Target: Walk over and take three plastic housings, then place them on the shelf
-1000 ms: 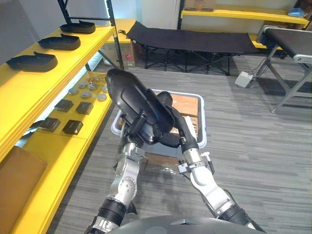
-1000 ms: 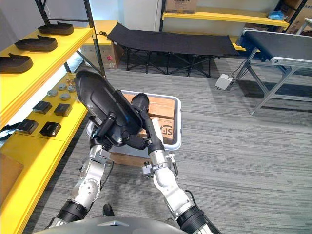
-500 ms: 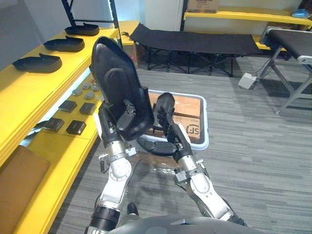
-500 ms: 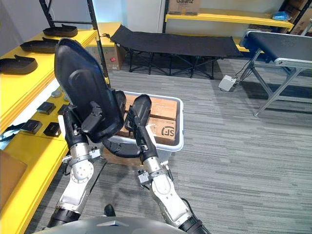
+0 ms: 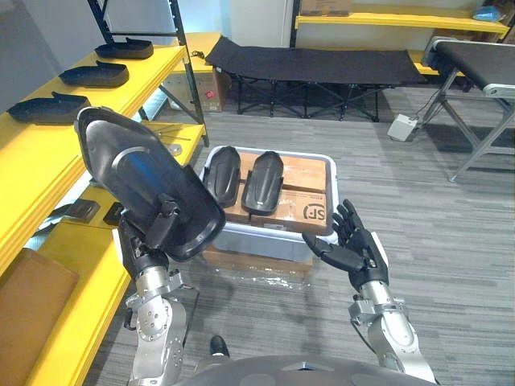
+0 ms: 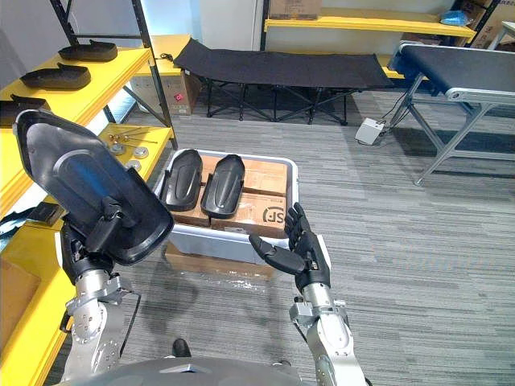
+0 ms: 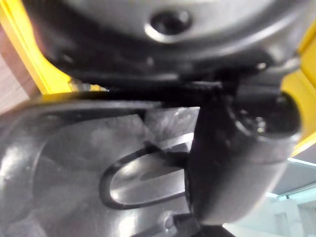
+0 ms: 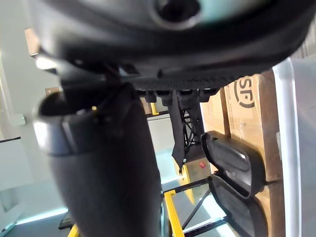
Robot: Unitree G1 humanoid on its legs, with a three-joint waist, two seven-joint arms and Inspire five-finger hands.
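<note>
The right robot hand [image 5: 356,245] has let go of the large black plastic housing [image 5: 143,189] and now hangs with its fingers spread in front of the near edge of the white plastic bin [image 5: 265,239]. The left robot hand [image 6: 98,235] alone stays curled round the housing's side edge and has swung it up and out toward the yellow shelf [image 5: 48,157]. By my reading the carry is now one-handed and the right hand's reach for another housing comes next, while two more black plastic housings [image 5: 241,177] lie side by side on the brown cardboard boxes [image 5: 302,193] in the bin.
</note>
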